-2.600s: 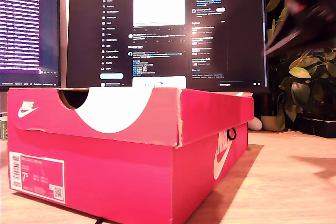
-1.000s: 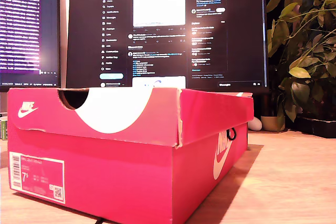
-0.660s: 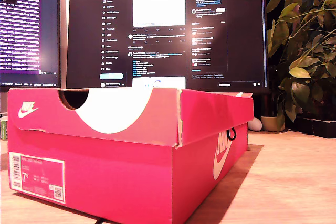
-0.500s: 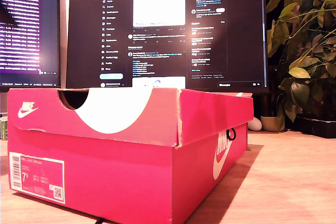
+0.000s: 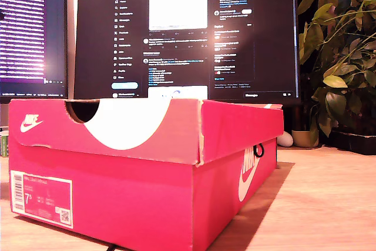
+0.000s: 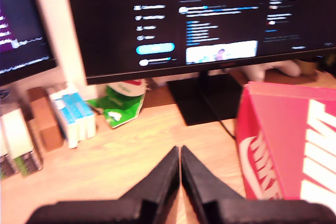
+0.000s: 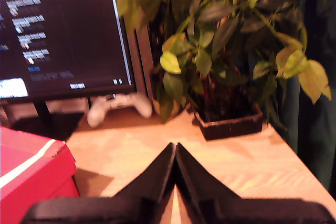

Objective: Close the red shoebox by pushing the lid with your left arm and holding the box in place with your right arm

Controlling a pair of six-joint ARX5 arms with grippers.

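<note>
The exterior view sits low on the table, very near the red shoebox point(image 5: 147, 168), facing the monitor point(image 5: 188, 36). Both wrist views look down from above toward this monitor, sharing the shoebox's corners.

- The cardboard shoebox point(image 5: 141, 198) is bright red-pink with a white swoosh logo and a white size label.
- Its cardboard lid point(image 5: 147, 127) is the same red, with a broad white curved patch.
- The wooden tabletop point(image 5: 317, 204) is pale tan with fine grain.
- The wide monitor screen point(image 5: 188, 39) is black with white and blue text.
- The potted plant point(image 7: 220, 56) has green and yellow-green leaves in a dark pot.
- The wedge-shaped gripper fingers point(image 6: 170, 174) are matte black.
</note>
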